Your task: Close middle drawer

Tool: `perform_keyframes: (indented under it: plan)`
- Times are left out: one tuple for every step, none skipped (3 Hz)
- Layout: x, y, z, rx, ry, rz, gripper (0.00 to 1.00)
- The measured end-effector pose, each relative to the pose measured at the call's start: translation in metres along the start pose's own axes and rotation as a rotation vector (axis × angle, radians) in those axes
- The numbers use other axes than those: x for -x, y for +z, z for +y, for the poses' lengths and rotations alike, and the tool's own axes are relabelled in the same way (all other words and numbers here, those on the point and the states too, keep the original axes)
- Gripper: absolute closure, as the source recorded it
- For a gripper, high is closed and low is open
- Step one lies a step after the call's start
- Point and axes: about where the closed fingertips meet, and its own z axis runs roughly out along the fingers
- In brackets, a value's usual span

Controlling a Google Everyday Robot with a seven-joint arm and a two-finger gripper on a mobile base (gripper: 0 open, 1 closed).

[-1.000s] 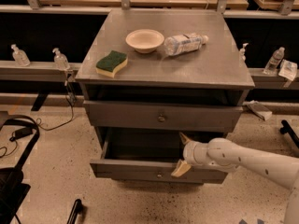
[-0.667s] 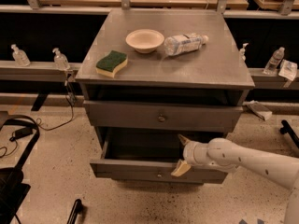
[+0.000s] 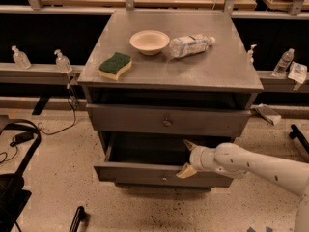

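The middle drawer (image 3: pixel 145 174) is a grey metal drawer pulled out of the cabinet, with a small round knob (image 3: pixel 165 178) on its front panel. Its dark inside looks empty. My gripper (image 3: pixel 186 157) is open at the right part of the drawer. One tan fingertip (image 3: pixel 186 171) rests at the top edge of the front panel and the other is above the drawer's inside. The white arm comes in from the lower right.
Above it is a taller drawer front (image 3: pixel 166 121) with a darker knob. The cabinet top (image 3: pixel 217 66) holds a green sponge (image 3: pixel 115 65), a bowl (image 3: pixel 149 41) and a lying water bottle (image 3: pixel 190 45). Small bottles stand on rails at both sides. Cables and black gear lie on the floor at left.
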Motion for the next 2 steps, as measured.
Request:
perform_keyframes:
  plan:
    - [0.0000, 0.0000, 0.0000, 0.000, 0.000, 0.000, 0.16]
    - [0.0000, 0.0000, 0.0000, 0.000, 0.000, 0.000, 0.14]
